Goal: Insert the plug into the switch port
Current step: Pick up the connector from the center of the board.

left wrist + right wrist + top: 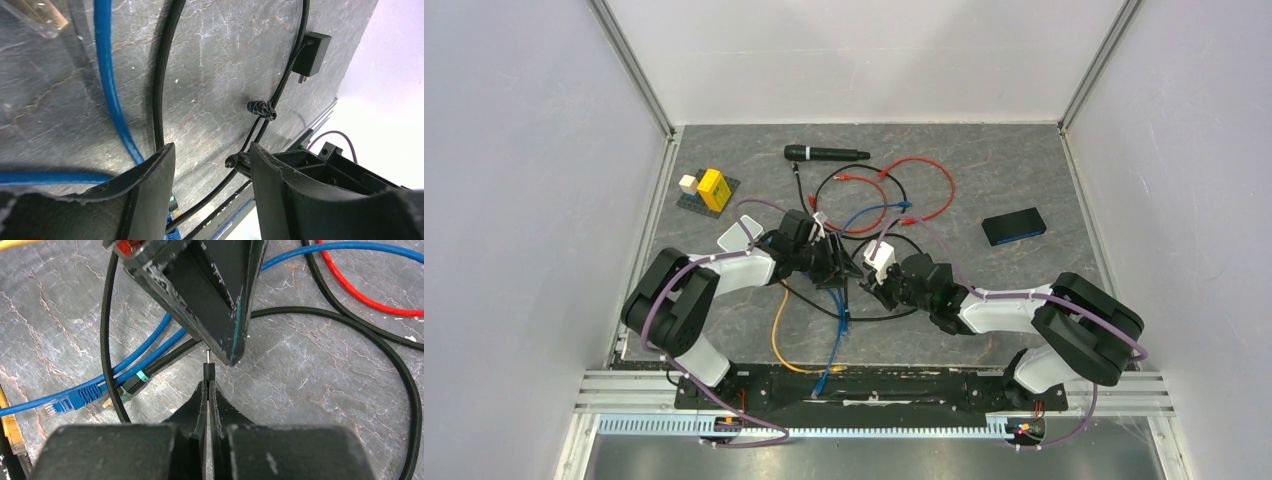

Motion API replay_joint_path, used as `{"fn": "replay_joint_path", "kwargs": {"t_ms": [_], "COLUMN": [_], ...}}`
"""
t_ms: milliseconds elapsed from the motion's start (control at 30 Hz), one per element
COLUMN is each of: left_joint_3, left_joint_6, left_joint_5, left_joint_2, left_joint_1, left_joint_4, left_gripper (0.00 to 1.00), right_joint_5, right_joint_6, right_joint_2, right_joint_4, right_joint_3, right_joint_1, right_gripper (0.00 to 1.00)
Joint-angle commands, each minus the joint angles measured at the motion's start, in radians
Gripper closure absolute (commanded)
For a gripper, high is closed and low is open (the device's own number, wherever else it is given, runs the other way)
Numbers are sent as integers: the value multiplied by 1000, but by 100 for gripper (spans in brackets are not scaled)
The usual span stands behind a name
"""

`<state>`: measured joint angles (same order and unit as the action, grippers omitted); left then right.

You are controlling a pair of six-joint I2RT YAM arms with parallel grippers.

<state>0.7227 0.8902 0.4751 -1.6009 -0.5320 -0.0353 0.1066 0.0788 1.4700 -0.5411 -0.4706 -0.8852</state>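
Have the plug (208, 371) pinched in the closed right tool (208, 383), midway between the worktop's (1024, 160) side edges, tip just short of the open, empty left tool (211, 150). Not inserted yet; can't make out the switch port anywhere. Counting: one plug, two tools, one black adapter (311, 52)

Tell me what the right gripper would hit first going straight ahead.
Most likely a finger of the left gripper, right ahead of the plug pinched in the right gripper; depth is unclear.
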Motion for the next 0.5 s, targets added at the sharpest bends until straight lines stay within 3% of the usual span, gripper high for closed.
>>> {"fn": "replay_joint_path", "kwargs": {"t_ms": [0,467], "left_joint_3": [29,-61], "left_joint_6": [71,231], "left_joint_5": [28,98], "left_joint_2": [-17,-32], "left_joint_1": [-20,-24], "left_joint_4": [-87,-236], "left_gripper": [39,68], "right_joint_5": [16,-23], "right_joint_6": [-13,-32], "right_joint_2": [-20,-10], "right_joint_4": [-66,-80], "right_joint_3": [-4,-16], "right_joint_1": [5,3], "right_gripper": [100,100]}}
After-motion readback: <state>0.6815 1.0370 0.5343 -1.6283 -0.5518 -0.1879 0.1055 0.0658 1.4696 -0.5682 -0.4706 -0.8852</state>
